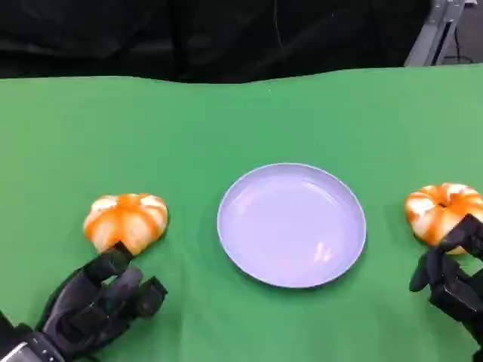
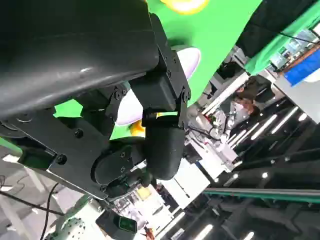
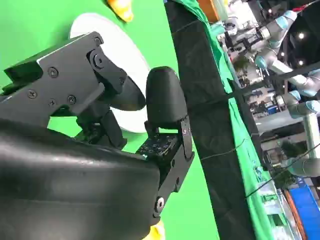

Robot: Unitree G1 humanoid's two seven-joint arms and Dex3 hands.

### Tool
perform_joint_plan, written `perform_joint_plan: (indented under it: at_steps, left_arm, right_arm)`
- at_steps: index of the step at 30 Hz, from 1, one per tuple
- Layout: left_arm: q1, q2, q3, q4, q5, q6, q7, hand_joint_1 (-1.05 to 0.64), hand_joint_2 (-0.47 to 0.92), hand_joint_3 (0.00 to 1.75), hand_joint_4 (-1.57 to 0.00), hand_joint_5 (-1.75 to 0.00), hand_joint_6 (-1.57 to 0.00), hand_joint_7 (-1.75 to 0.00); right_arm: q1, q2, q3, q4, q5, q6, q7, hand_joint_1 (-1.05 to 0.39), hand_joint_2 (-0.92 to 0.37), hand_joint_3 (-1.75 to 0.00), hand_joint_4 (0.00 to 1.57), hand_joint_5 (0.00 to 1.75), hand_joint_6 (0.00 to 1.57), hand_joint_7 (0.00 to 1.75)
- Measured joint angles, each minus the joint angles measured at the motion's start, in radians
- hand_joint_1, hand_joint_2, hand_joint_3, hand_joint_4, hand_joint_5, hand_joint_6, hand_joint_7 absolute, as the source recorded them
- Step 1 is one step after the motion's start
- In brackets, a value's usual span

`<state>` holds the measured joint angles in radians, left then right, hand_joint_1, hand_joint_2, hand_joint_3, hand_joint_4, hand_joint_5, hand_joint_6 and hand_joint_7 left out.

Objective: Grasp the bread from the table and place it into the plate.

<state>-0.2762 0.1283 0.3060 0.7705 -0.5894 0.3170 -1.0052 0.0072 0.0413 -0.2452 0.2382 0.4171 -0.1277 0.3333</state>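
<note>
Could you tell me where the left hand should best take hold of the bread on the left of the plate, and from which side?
Probably from above and from the robot's side: the left hand lies just short of the left bread, fingers nearly closed. The bread is a low, round, lobed bun lying flat, so the fingers should span its rounded sides. The plate lies apart to the right, leaving room.
</note>
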Motion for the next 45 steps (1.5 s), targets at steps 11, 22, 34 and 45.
perform_joint_plan:
  at_steps: [11, 22, 34, 45]
  left_arm:
    - [-0.009, 0.0, 0.0, 0.011, 0.0, -0.02, -0.006, -0.21, 0.6, 0.97, -0.83, -1.75, -1.05, -1.18]
    - [0.012, -0.018, -0.002, -0.044, 0.04, -0.114, 0.044, -0.18, 0.49, 1.12, -0.82, -1.55, -0.94, -1.14]
    - [0.153, -0.037, -0.13, -0.302, 0.842, -0.885, 0.71, -0.81, 0.92, 0.3, -0.41, -0.15, -0.55, 0.0]
    - [0.141, 0.249, -0.296, -0.6, 1.595, -0.729, 1.239, -0.86, 0.92, 0.13, -0.31, -0.04, -0.45, -0.01]
  right_arm:
    - [-0.014, -0.001, -0.012, 0.01, 0.002, 0.0, 0.011, 0.0, -0.48, -1.27, 0.86, 1.75, 0.79, 1.54]
    - [-0.014, -0.001, -0.017, 0.01, 0.001, -0.003, 0.024, -0.02, -0.47, -1.29, 0.87, 1.75, 0.8, 1.55]
    - [-0.014, 0.003, -0.015, 0.01, 0.0, -0.001, 0.024, -0.03, -0.48, -1.3, 0.87, 1.75, 0.77, 1.57]
    - [-0.009, 0.001, -0.013, -0.007, -0.002, -0.001, 0.023, -0.05, -0.5, -1.3, 0.85, 1.75, 0.75, 1.59]
